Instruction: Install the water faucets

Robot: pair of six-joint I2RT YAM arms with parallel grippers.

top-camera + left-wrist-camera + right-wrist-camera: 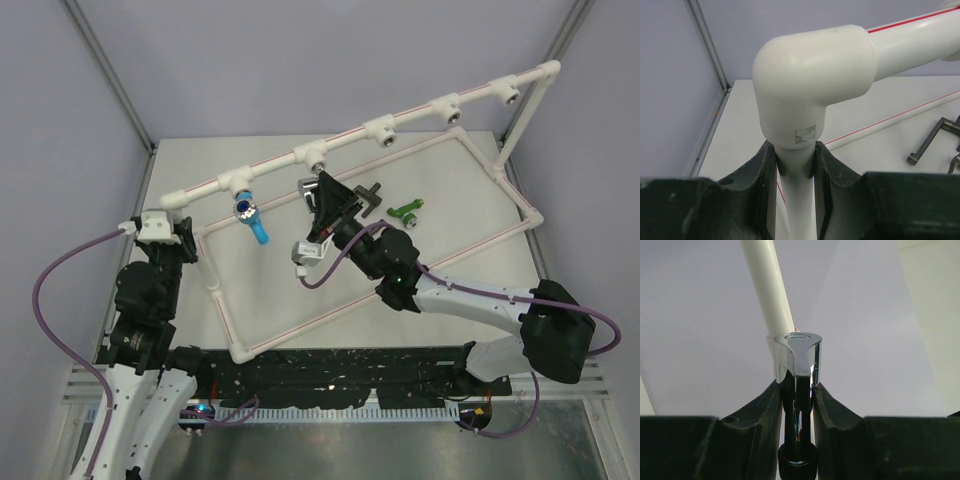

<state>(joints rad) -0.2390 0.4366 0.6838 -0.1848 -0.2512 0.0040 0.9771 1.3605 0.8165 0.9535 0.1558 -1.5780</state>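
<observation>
Pinching the shiny chrome faucet (797, 357) between its two dark fingers, the right end effector (797, 387) holds it up against the top rail of the white plastic pipe frame (400, 122). In the right wrist view the long axis of the faucet runs straight out between the fingers, away from the wrist, and the white pipe stands directly behind its head. From above, the faucet lies just on the near side of the second round socket (315, 157) from the left, so I judge that the coming move is a short push and a turn into this socket. Whether the thread has already met the socket, I cannot tell.

The left end effector (796, 155) is pressed onto the upright post of the frame just under the corner elbow, and seems to steady it.

A blue faucet (252, 218) hangs at the first socket, probably already fitted. A dark brown-grey faucet (368, 200) and a green faucet (405, 211) lie on the bench (450, 240), well nearer to the right arm.
</observation>
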